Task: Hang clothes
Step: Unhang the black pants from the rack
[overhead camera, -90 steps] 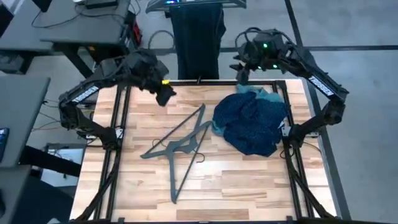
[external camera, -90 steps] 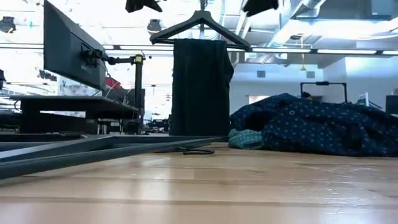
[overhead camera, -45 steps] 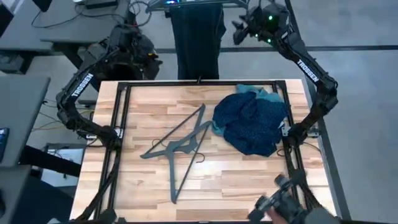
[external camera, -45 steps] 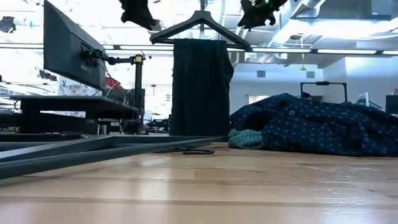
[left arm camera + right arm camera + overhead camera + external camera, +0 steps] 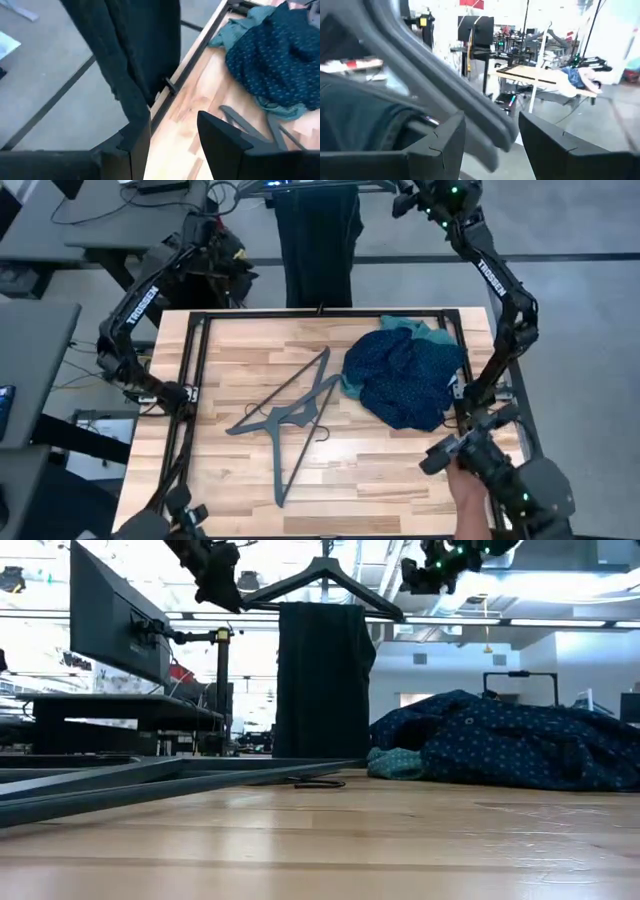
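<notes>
The dark charcoal jeans (image 5: 318, 240) hung straight down past the table's far edge at the top middle of the high view, long axis vertical, folded over the bar of a black hanger (image 5: 322, 582) near the top centre of the low view. The navy dotted shirt (image 5: 405, 378) lay crumpled in a heap on the right half of the table, with no clear long axis. The teal-green shirt (image 5: 432, 332) showed from under it at the heap's far edge and in a sliver at its left side.

The table (image 5: 230, 370) was of pale wood planks with a black metal frame running around its top. Two empty black hangers (image 5: 290, 418) lay crossed at centre left, their long arms running diagonally. Around the table was grey floor; dark desks stood at the upper left, and a monitor (image 5: 112, 622) at the left of the low view. At the lower right of the high view a person's hand (image 5: 470, 495) held a dark device.

White "TROSSEN" lettering was readable on both arms.

The left pincer (image 5: 172, 137) was raised at the upper left, beside the jeans, fingers parted and holding nothing. The right pincer (image 5: 490, 137) was raised at the upper right, fingers parted just short of the hanger's right end, not closed on it.
</notes>
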{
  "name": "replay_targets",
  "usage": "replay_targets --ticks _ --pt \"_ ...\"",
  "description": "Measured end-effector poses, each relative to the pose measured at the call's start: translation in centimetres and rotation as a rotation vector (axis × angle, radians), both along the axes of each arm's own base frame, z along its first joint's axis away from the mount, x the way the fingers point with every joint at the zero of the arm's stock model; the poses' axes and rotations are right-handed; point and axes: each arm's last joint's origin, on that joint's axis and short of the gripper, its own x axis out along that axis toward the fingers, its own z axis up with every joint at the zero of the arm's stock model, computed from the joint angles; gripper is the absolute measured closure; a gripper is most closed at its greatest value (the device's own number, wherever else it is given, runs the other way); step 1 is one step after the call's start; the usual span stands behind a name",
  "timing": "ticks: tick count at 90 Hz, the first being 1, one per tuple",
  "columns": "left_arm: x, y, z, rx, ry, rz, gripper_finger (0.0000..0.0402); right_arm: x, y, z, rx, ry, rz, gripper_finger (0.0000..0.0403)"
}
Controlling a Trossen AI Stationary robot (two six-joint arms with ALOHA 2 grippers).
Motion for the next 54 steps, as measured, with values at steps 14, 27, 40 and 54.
replay_targets --ticks 14,27,40,54 --pt "0.1 0.0 0.4 0.038 -0.014 -0.010 0.0256 0.2 -2.2 -2.1 0.049 -0.018 0.041 0.0232" --pt "0.1 0.1 0.4 0.043 -0.016 -0.008 0.0256 1.0 -3.2 -3.2 0.043 -0.028 0.122 0.0232" --pt "0.1 0.1 0.4 0.041 -0.014 -0.005 0.0256 1.4 -2.9 -2.9 0.044 -0.059 0.204 0.0232" --pt "0.1 0.1 0.4 0.050 -0.009 -0.008 0.0256 2.0 -2.5 -2.9 0.044 -0.058 0.334 0.0232"
